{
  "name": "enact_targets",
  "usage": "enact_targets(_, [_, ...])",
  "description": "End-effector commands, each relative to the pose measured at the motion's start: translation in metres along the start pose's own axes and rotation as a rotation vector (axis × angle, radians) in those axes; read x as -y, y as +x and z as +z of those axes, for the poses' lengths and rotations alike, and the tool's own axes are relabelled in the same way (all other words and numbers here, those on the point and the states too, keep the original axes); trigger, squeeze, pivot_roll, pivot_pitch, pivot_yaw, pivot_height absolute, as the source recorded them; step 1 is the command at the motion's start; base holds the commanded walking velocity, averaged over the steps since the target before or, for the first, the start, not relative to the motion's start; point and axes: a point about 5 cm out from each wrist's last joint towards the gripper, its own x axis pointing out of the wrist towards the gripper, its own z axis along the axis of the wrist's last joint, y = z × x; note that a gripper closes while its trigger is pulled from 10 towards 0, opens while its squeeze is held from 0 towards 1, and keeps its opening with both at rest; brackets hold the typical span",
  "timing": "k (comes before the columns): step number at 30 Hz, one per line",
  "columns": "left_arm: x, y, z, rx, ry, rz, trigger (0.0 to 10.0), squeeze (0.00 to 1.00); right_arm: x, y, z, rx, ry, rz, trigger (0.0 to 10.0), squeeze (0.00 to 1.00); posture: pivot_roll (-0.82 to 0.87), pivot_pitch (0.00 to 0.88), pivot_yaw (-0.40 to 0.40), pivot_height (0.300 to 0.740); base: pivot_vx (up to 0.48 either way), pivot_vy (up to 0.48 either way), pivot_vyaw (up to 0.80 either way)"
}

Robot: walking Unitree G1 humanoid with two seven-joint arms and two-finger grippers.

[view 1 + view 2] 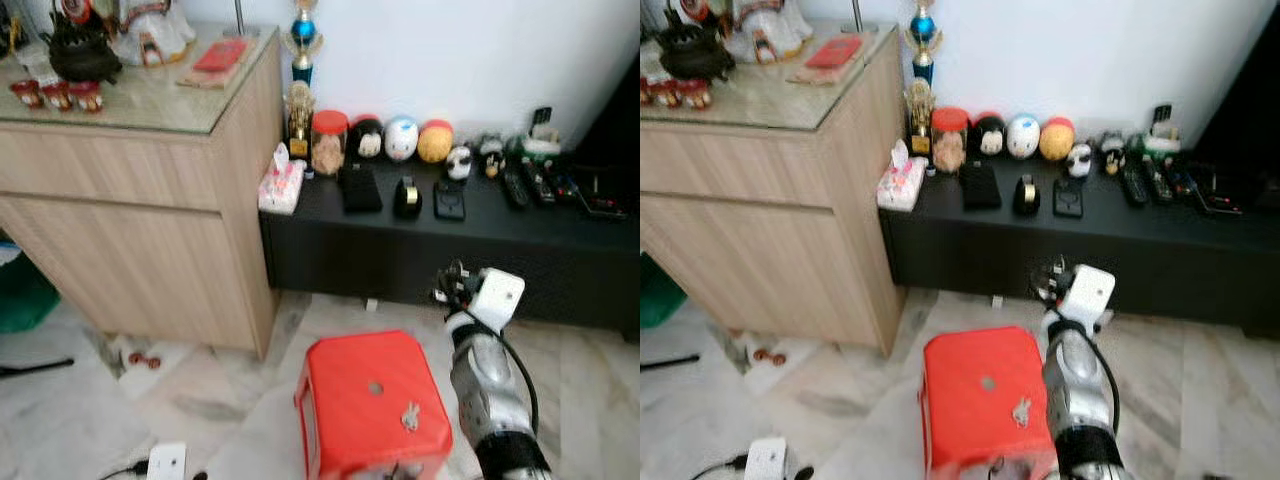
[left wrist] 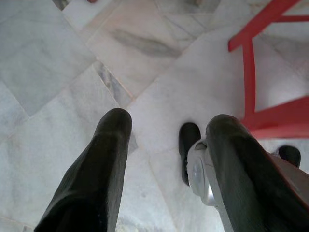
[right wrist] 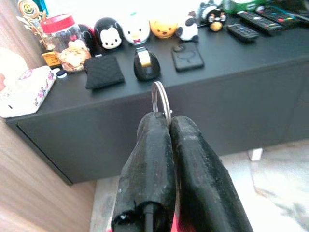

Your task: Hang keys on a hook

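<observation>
right hand (image 3: 169, 121) closed, key ring (image 3: 161, 99) pinched between fingertips, held up above red stool (image 1: 372, 400) | left hand (image 2: 164, 130) fingers parted, nothing held, pointed at marble floor (image 2: 72, 53) beside stool | small metal item (image 1: 410, 416) seen lying on stool top | black low surface (image 1: 450, 225) beyond, toys and remotes carried

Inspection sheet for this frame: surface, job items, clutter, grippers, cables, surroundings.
Surface: marble floor; low black cabinet.
Job's things: key ring pinched in right gripper; small metal item, perhaps keys, on red stool; hook: nothing seen.
Clutter: jar, round toys, black pouch, remotes, tissue pack.
Grippers: right raised toward the cabinet, shut; left gripper open over the floor.
Cables: black cable along right arm; another at left arm's white camera.
Surroundings: wooden cabinet, white wall.
</observation>
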Motion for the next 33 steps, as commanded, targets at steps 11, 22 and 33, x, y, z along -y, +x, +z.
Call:
enact_targets(11, [0.002, 0.002, 0.002, -0.016, 0.003, 0.001, 10.0, 0.00, -0.007, 0.006, 0.006, 0.022, 0.018, 0.006, 10.0, 0.00, -0.02, 0.000, -0.020, 0.740, -0.339, 0.000, 0.00])
enact_targets(22, [-0.009, 0.003, 0.005, -0.009, -0.001, 0.033, 10.0, 0.00, -0.009, 0.011, 0.011, 0.031, 0.029, -0.006, 10.0, 0.00, 0.00, 0.000, -0.030, 0.740, -0.338, 0.000, 0.00])
enact_targets(33, [-0.005, 0.003, 0.005, -0.015, -0.001, 0.029, 10.0, 0.00, -0.011, 0.015, 0.017, 0.043, 0.029, -0.010, 10.0, 0.00, 0.01, 0.000, -0.027, 0.740, -0.302, 0.000, 0.00])
